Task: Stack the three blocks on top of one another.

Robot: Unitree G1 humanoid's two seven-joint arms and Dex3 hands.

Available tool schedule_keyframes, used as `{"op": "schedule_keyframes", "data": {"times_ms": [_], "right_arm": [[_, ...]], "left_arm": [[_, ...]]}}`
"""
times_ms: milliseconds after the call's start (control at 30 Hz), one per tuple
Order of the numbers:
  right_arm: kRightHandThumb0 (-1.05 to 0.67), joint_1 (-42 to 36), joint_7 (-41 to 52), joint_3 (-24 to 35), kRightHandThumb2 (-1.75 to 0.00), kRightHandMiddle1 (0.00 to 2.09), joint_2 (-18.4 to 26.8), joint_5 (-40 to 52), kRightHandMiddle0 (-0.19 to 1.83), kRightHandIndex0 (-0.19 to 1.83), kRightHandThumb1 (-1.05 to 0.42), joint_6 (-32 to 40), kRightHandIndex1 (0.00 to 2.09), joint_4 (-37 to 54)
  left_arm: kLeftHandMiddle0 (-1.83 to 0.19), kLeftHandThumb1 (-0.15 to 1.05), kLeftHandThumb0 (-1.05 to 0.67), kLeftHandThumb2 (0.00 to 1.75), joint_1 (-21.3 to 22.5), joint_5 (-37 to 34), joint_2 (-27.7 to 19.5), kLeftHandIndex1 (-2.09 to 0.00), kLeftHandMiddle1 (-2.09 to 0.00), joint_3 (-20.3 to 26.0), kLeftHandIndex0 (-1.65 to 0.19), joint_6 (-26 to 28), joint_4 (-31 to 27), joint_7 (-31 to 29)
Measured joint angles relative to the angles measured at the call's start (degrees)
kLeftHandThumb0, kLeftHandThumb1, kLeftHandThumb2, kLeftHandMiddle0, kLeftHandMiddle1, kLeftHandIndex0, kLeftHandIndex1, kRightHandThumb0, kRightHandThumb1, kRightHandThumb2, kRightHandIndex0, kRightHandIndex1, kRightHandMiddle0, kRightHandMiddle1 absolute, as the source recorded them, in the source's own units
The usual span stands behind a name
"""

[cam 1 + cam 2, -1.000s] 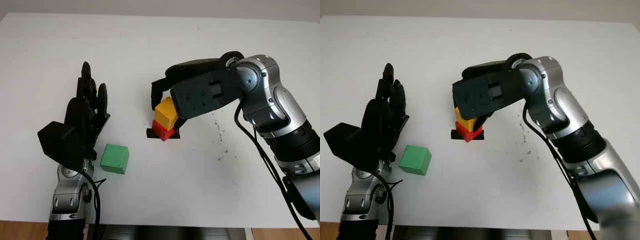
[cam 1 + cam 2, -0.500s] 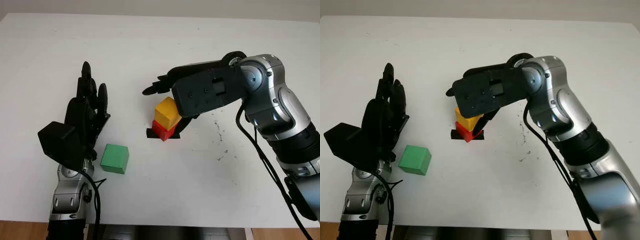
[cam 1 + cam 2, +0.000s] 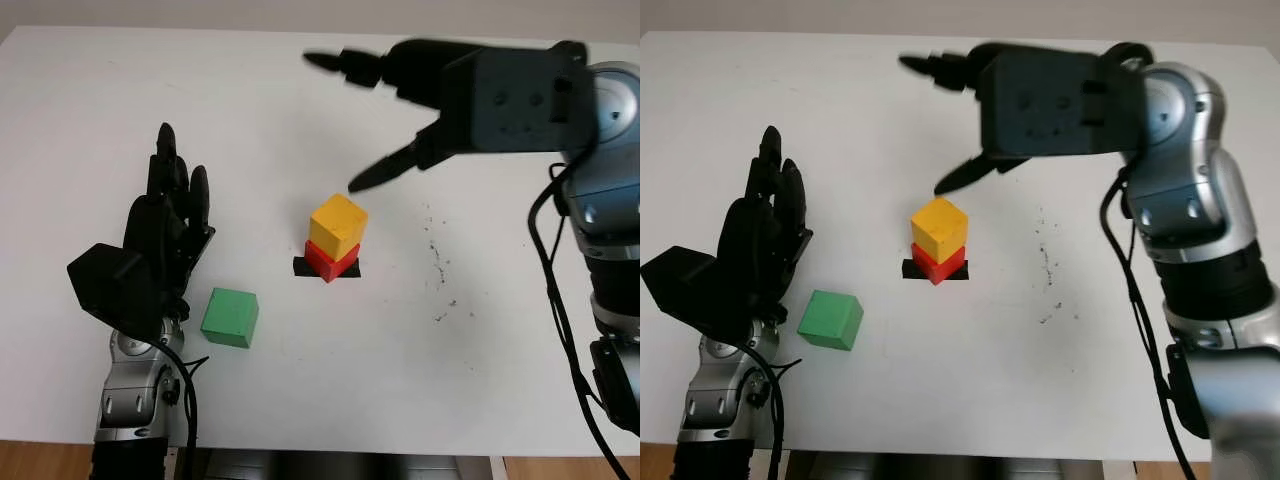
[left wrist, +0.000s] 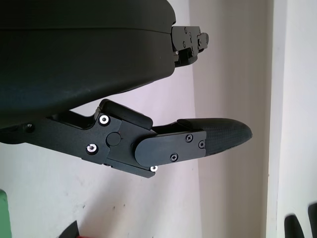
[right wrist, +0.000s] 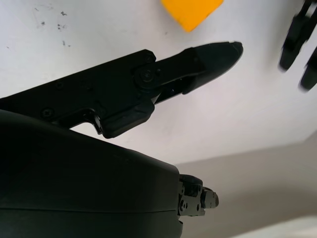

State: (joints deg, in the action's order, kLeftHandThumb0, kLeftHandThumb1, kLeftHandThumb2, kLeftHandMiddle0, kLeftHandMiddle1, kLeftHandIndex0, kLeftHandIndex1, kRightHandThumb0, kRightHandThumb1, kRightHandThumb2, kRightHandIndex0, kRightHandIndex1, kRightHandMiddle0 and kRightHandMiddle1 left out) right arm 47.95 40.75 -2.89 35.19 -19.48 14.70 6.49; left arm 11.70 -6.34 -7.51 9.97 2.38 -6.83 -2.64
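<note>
The yellow block sits on the red block. The right hand hovers above them, holding nothing; the left hand waits unclenched beside the green block.

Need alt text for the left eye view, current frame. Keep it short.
A yellow block sits on a red block mid-table, with the right hand open in the air above it. A green block lies apart on the white table, beside the open left hand.

No readable text, label or number anywhere
</note>
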Motion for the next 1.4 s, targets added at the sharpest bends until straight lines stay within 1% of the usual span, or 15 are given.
{"op": "schedule_keyframes", "data": {"times_ms": [67, 100, 167, 233, 300, 433, 500, 567, 667, 800, 867, 1000, 1100, 1267, 1400], "right_arm": [[-0.82, -3.31, -2.89, 1.64, -0.36, 0.1, 0.18, 0.65, 0.04, -0.06, -1.05, -1.26, 0.07, -0.08], [-0.81, -4.74, -4.2, 2.51, -0.36, 0.1, 0.16, 1.33, 0.05, -0.05, -1.05, -1.25, 0.07, -0.06], [-0.81, -7.31, -6.7, 4.51, -0.34, 0.11, -0.06, 2.83, 0.08, -0.04, -1.05, -0.86, 0.07, -0.07], [-0.79, -9.28, -8.54, 6.36, -0.3, 0.11, -0.53, 4.92, 0.09, -0.03, -1.05, -0.19, 0.07, -0.07], [-0.78, -11.43, -10.72, 8.15, -0.28, 0.12, -1.1, 6.81, 0.11, -0.02, -1.05, 0.46, 0.08, -0.07], [-0.76, -14.98, -16.2, 11.03, -0.19, 0.13, -4.46, 10.23, 0.14, 0.01, -1.05, 3.61, 0.08, 0.34], [-0.76, -16.45, -18.05, 11.78, -0.18, 0.14, -5.68, 11.42, 0.14, 0.02, -1.05, 5.61, 0.08, 0.73], [-0.77, -18.08, -19.38, 11.76, -0.22, 0.14, -5.79, 11.06, 0.14, 0.01, -1.05, 6.22, 0.08, 1.02], [-0.76, -19.71, -20.33, 11.36, -0.24, 0.13, -5.8, 10.97, 0.13, 0.02, -1.05, 6.54, 0.07, 1.47], [-0.76, -20.29, -22.23, 11.08, -0.24, 0.14, -6.44, 11.01, 0.15, 0.02, -1.05, 8.33, 0.07, 2.81], [-0.76, -20.41, -23.32, 11.06, -0.24, 0.13, -7.15, 11.24, 0.14, 0.01, -1.05, 9.61, 0.07, 3.17], [-0.76, -20.64, -24.39, 10.59, -0.26, 0.13, -8.0, 11.34, 0.14, 0.0, -1.05, 11.19, 0.06, 4.17], [-0.78, -20.64, -25.01, 10.04, -0.26, 0.13, -8.18, 11.31, 0.14, 0.01, -1.05, 11.63, 0.06, 4.75], [-0.78, -20.64, -25.36, 9.86, -0.28, 0.13, -8.43, 11.47, 0.13, 0.01, -1.05, 11.62, 0.06, 4.77], [-0.77, -20.62, -26.15, 9.5, -0.29, 0.15, -8.49, 11.24, 0.14, 0.03, -1.05, 11.48, 0.07, 4.76]], "left_arm": [[0.06, 1.05, -0.73, 0.48, -0.4, -0.17, -1.29, -0.07, -0.07, 0.32, 0.06, 0.46, -1.49, -0.69], [0.01, 1.05, -0.74, 0.45, -0.57, -0.15, -1.81, -0.07, -0.09, 0.53, 0.05, 0.72, -2.18, -0.97], [-0.18, 1.05, -0.74, 0.41, -1.11, 0.85, -3.49, -0.09, -0.14, 0.86, 0.0, 0.78, -3.31, -1.64], [-0.28, 1.05, -0.73, 0.4, -1.86, 3.09, -6.4, -0.13, -0.17, 1.27, -0.09, 0.62, -4.4, -3.04], [-0.31, 1.05, -0.72, 0.36, -2.56, 5.6, -11.06, -0.16, -0.17, 1.67, -0.16, 0.25, -5.71, -5.37], [-0.27, 1.05, -0.69, 0.16, -3.49, 4.87, -18.37, -0.18, -0.11, 4.6, -0.29, 0.45, -8.43, -11.83], [-0.26, 0.98, -0.69, 0.07, -4.64, 2.08, -21.91, -0.14, -0.08, 6.76, -0.36, -0.38, -8.94, -16.8], [-0.23, 0.94, -0.71, 0.05, -6.02, 0.07, -26.21, -0.12, -0.05, 8.88, -0.38, -0.9, -9.5, -22.2], [-0.17, 0.9, -0.73, 0.03, -7.77, -0.36, -31.36, -0.1, -0.03, 11.06, -0.42, -0.3, -11.91, -26.75], [-0.05, 0.85, -0.74, 0.04, -9.99, -0.86, -35.65, -0.07, -0.01, 12.38, -0.4, 2.92, -14.88, -31.4], [0.0, 0.86, -0.76, 0.05, -11.25, -0.38, -37.82, -0.05, -0.01, 12.62, -0.36, 2.65, -15.07, -33.71], [0.04, 0.88, -0.8, 0.06, -13.17, 1.43, -40.93, -0.03, -0.03, 13.32, -0.3, 0.02, -15.1, -37.09], [0.05, 0.89, -0.82, 0.06, -13.8, 1.06, -41.91, -0.03, -0.03, 13.76, -0.28, -0.2, -15.1, -38.99], [0.06, 0.9, -0.82, 0.06, -15.45, 1.04, -41.85, -0.03, -0.05, 13.77, -0.24, 0.46, -15.72, -39.41], [0.08, 0.91, -0.83, 0.06, -16.94, 2.91, -40.21, -0.03, -0.04, 12.74, -0.2, -2.36, -16.2, -37.83]]}}
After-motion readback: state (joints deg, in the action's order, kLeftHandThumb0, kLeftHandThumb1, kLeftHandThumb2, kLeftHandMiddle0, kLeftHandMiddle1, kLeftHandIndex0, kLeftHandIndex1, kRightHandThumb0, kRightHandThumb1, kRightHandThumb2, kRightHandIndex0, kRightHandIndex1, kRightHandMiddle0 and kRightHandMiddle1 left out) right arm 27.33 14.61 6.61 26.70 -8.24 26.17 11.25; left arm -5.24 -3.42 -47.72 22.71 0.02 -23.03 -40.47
